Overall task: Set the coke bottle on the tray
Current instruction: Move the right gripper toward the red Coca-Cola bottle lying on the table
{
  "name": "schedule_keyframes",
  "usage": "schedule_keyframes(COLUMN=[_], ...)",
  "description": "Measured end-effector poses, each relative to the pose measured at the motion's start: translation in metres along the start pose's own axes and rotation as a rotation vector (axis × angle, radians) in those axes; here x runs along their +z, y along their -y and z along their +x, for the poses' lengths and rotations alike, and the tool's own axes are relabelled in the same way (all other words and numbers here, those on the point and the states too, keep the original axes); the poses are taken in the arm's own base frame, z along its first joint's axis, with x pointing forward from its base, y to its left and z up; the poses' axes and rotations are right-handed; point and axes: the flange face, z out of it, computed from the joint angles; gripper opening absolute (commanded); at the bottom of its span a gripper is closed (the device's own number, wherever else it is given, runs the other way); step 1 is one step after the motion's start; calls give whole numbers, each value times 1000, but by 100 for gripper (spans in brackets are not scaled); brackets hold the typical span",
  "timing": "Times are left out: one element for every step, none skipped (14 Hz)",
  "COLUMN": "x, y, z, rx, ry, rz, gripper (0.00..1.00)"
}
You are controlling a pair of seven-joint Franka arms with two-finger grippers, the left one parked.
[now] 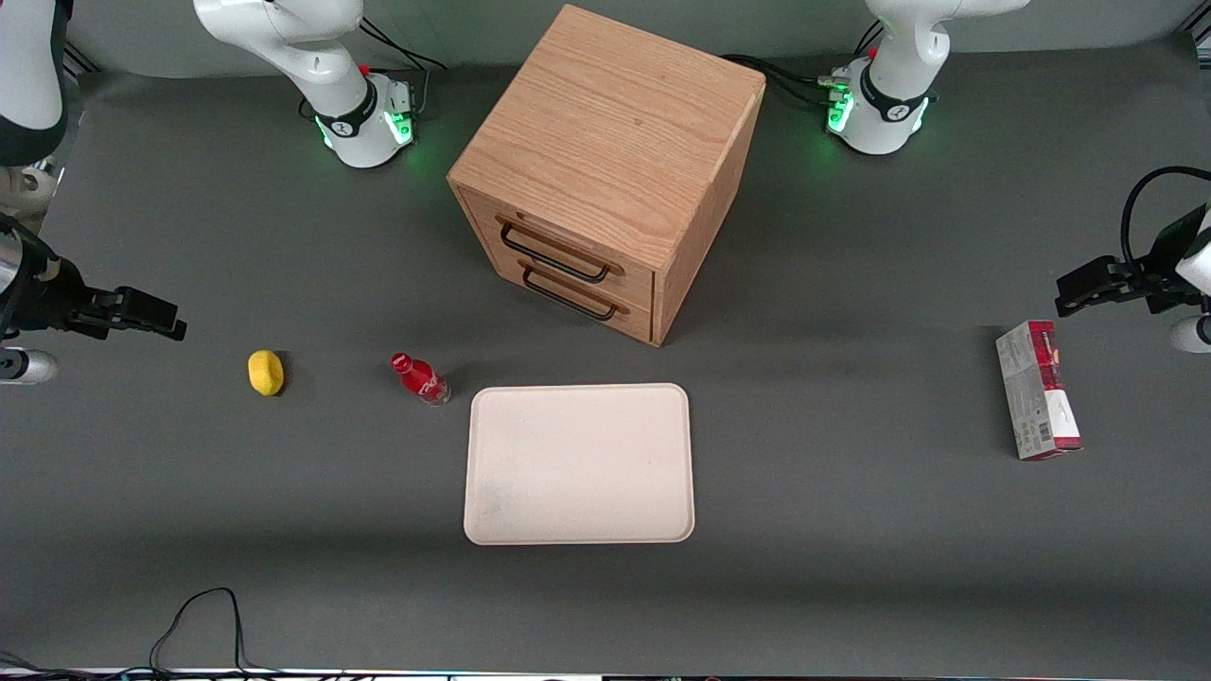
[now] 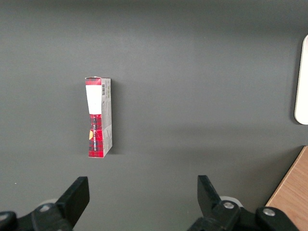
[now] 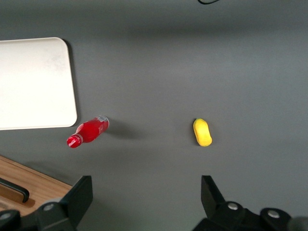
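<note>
The end effector hangs wide open near the counter's working-arm edge; it should descend squarely over the coke bottle, just beside the tray, before closing.

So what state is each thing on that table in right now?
coke bottle: lying on the table beside the tray, capped.
tray: flat on the table, nothing on it.
cabinet: both drawers shut.
yellow object: resting on the table.
carton: lying flat.
gripper: fingers open, holding nothing.

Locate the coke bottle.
The coke bottle lies on the table between the lemon and the tray, apart from the open gripper.
</note>
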Motion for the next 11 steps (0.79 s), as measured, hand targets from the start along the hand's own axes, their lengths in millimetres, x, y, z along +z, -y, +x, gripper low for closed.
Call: schedule_keyframes(x=[0,1,2,5,10,17,25,31,39,48,59], y=[2,3,4,10,22,35,49,63,80,97,113], z=[0,0,1,3,5,7,9,11,13,14,14], rx=[-4,-6,-8,-22,-46,-72,-96,-122,-147,-170,-190], ry=[0,1,1,-1,-2,4,5,-11,-26,-26,-13], rz=[1,1,1,-1,-9,-20,-23,-18,-11,-5,2], gripper=[100,100,100,100,100,100,100,100,100,100,99])
